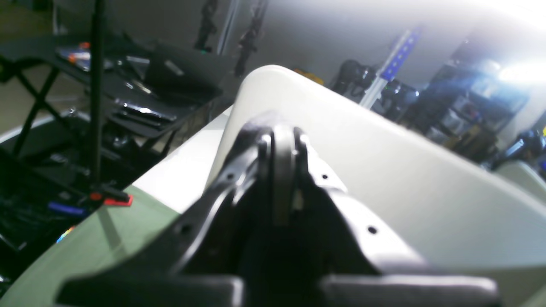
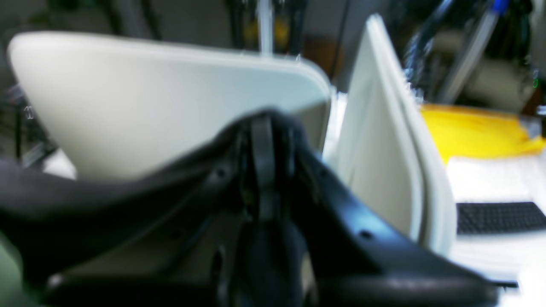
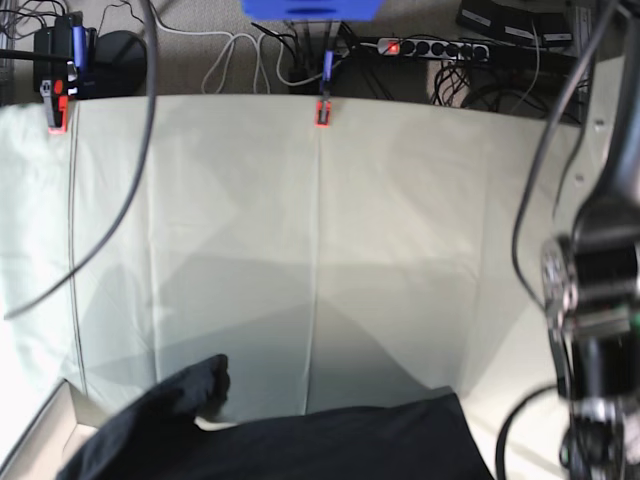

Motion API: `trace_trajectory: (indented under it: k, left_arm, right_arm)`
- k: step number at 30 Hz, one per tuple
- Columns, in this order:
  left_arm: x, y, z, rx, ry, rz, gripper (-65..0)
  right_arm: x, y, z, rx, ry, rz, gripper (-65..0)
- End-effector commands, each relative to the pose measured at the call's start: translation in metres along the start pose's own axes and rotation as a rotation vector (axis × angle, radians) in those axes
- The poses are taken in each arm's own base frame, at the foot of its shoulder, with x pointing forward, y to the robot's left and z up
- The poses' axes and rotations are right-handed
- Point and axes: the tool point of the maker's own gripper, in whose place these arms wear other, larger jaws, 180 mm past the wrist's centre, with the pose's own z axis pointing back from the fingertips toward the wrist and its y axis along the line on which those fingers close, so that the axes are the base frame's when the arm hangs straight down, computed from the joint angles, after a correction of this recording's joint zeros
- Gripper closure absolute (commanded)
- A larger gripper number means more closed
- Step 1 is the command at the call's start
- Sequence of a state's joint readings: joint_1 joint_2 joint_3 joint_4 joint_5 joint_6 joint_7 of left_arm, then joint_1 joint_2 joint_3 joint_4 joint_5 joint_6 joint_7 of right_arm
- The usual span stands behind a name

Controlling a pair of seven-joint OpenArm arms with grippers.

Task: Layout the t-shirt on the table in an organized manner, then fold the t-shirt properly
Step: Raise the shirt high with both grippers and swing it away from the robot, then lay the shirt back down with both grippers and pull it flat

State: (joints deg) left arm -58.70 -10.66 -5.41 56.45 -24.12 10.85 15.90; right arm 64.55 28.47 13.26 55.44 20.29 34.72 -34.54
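The t-shirt (image 3: 300,445) is held up in the air as a charcoal-black mass over the near edge of the table (image 3: 320,220), one sleeve (image 3: 195,385) sticking up at the left; no print shows. My left gripper (image 1: 283,143) points up and away over the table edge, jaws shut with nothing visible between them. My right gripper (image 2: 262,123) is also shut and blurred. A dark mass (image 2: 51,196) to its left may be fabric or the finger body; I cannot tell. Neither gripper shows in the base view; only the left arm (image 3: 595,300) stands at the right.
Red clamps (image 3: 322,112) (image 3: 57,110) pin the cloth at the far edge, another (image 1: 117,199) at the side. White chair backs (image 1: 384,149) (image 2: 170,98) stand beyond the table. Cables (image 3: 130,170) hang over the left part. A keyboard (image 2: 495,217) sits at the right.
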Motion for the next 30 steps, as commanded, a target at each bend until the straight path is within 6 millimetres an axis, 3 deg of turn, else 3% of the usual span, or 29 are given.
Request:
trace_trajectory:
  k: [1, 7, 10, 14, 19, 25, 30]
  left_arm:
    - [0.03, -0.006, 0.001, -0.017, -0.08, -0.002, -0.1]
    - [0.0, 0.009, 0.019, -0.011, -0.048, -0.024, -0.1]
    - [-0.026, 0.016, 0.032, -0.011, 0.034, -0.032, -0.1]
    - [-0.048, 0.042, 0.059, 0.023, 0.087, 0.0, -0.1]
    - [-0.085, 0.081, 0.107, 0.088, 0.173, 0.03, -0.1]
    - [-0.124, 0.13, 0.177, 0.188, 0.243, 0.039, -0.1]
    - [-0.14, 0.161, 0.242, 0.274, 0.281, 0.029, -0.1]
  right_arm:
    - [0.015, -0.004, 0.008, -0.011, -0.043, 0.016, -1.5]
    - [-0.06, 0.028, 0.024, 0.018, 0.053, 0.033, -1.5]
    - [-0.098, 0.046, 0.036, 0.033, 0.096, 0.017, -1.5]
    - [-0.142, 0.062, 0.057, 0.037, 0.152, -0.009, -1.5]
    - [-0.188, 0.079, 0.096, 0.031, 0.221, -0.006, -1.5]
    - [-0.236, 0.109, 0.16, 0.052, 0.325, 0.039, -1.3]
    - [-0.255, 0.13, 0.216, 0.053, 0.384, 0.064, -1.3]
